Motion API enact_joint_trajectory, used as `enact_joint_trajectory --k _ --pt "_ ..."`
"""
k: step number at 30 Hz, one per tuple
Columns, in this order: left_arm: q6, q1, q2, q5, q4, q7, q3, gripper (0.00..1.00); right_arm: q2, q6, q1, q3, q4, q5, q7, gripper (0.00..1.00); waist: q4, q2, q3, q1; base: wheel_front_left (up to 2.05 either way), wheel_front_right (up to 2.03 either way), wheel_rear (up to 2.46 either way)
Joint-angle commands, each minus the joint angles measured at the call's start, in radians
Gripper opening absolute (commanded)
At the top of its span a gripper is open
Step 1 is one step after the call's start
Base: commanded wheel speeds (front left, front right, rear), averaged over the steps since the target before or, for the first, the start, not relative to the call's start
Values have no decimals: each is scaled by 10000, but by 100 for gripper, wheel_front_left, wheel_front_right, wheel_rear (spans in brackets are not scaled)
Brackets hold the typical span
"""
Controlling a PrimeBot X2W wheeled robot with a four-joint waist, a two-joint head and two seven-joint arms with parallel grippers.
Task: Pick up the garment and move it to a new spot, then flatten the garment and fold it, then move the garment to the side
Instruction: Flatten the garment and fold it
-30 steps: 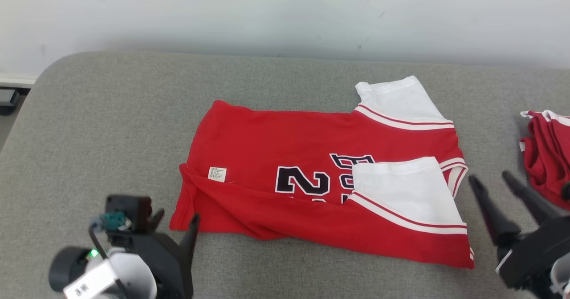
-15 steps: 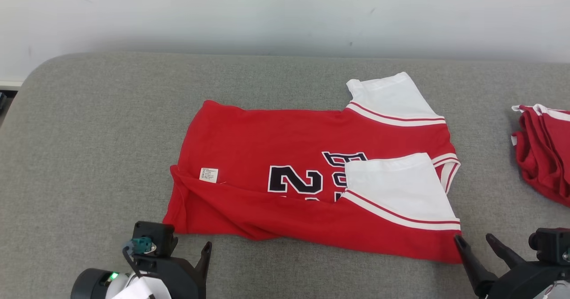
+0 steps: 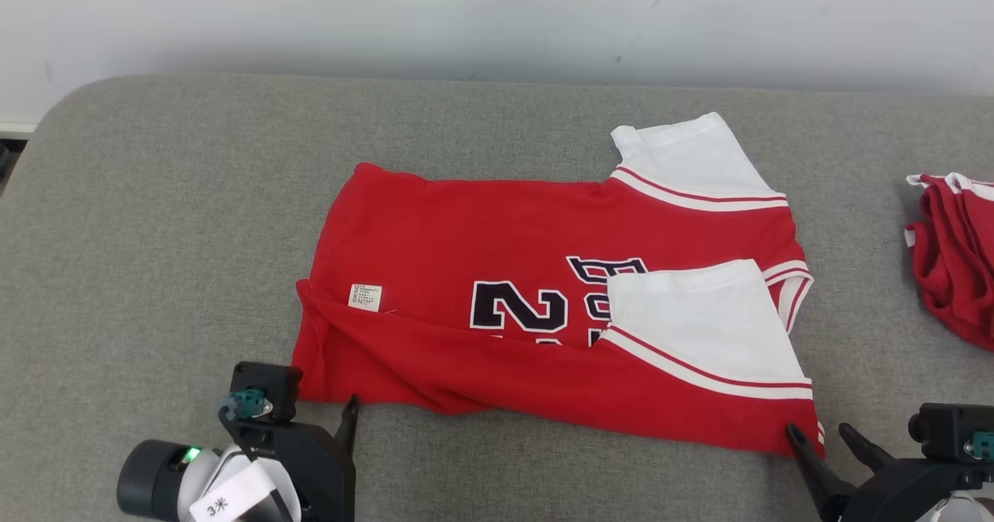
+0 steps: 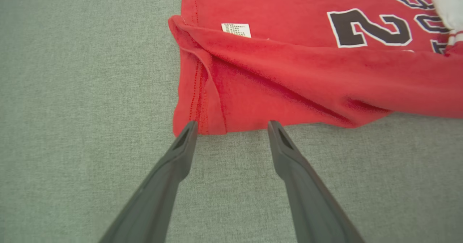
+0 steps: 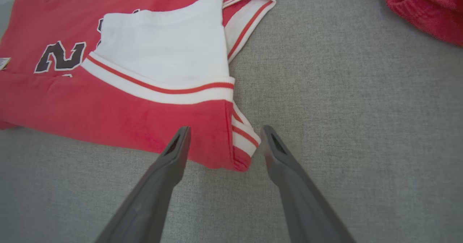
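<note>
The garment (image 3: 466, 227) is a red jersey with white sleeves and a dark number. It lies flat on the grey cushion (image 3: 155, 234), its near long edge folded over the body and one white sleeve laid on top. My left gripper (image 3: 318, 401) is open at the garment's near-left corner. In the left wrist view that gripper (image 4: 232, 124) has its fingertips at the hem of the garment (image 4: 289, 73), both to the right of the corner. My right gripper (image 3: 818, 430) is open at the near-right corner. In the right wrist view that gripper (image 5: 225, 129) straddles the striped corner of the garment (image 5: 108, 105).
A pile of other red clothing (image 3: 955, 266) lies at the right edge of the cushion, also seen as red cloth (image 5: 427, 8) at the top right of the right wrist view. A white wall (image 3: 497, 17) runs behind. Bare grey cushion spreads left of the garment.
The right gripper has come down from beside the garment's right edge to its near-right corner. The left gripper has edged toward the near-left corner. The head view has shifted a little.
</note>
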Motion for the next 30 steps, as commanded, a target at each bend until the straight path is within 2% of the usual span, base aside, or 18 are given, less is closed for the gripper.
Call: enact_joint_trajectory --k 1,13,18,22,25,27,30 --pt "16 -168 48 90 98 -50 52 100 6 22 -132 35 91 76 -78 100 6 0 68 -1 0 0 0" --pt "20 -600 -31 172 865 139 -35 100 5 22 -346 437 485 60 -304 99 -74 0 249 -1 0 0 0" --pt "86 -739 -23 257 1108 87 -52 100 4 22 -486 497 757 -3 -402 84 -96 0 317 -1 0 0 0" --pt "127 -676 10 173 1225 64 -37 100 6 22 -638 530 987 -44 -499 85 -89 0 356 -1 0 0 0" --pt "121 -598 33 75 1248 52 -22 100 6 22 -651 554 1128 -20 -529 75 -56 0 359 -1 0 0 0" --pt "119 -549 43 63 1217 41 -26 100 6 22 -666 566 1177 42 -578 76 -29 0 352 -1 0 0 0" --pt "129 -476 33 17 1077 49 -60 100 6 22 -551 521 1163 68 -566 83 22 0 319 -1 0 0 0"
